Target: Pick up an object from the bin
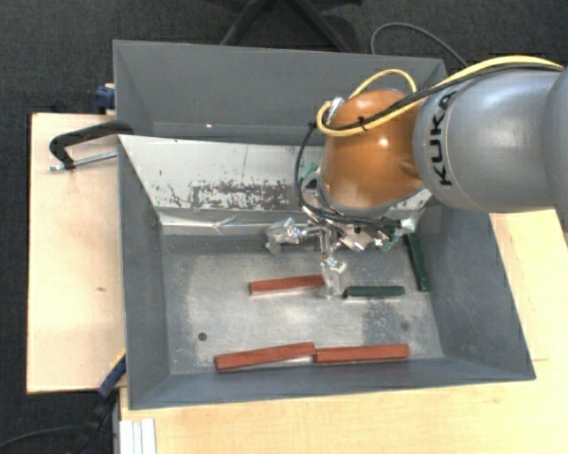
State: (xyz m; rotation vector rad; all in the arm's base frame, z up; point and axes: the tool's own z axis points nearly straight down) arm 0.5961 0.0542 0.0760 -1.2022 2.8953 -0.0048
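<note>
The gripper (332, 272) hangs low in the grey metal bin (199, 303); whether its jaws are spread cannot be told. A flat red-brown bar (286, 286) lies just beside it at 8 o'clock, and a thin dark green stick (374, 292) at 4 o'clock.

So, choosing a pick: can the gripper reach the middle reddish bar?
Probably yes: the gripper hangs at the right end of the reddish bar; nothing lies on it, and the green stick lies apart.

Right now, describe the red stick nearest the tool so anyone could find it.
In the grey bin, look mid-floor, just left of the tool as seen. The reddish-brown stick there lies by itself; the other two red sticks lie end to end by the near wall.
</note>
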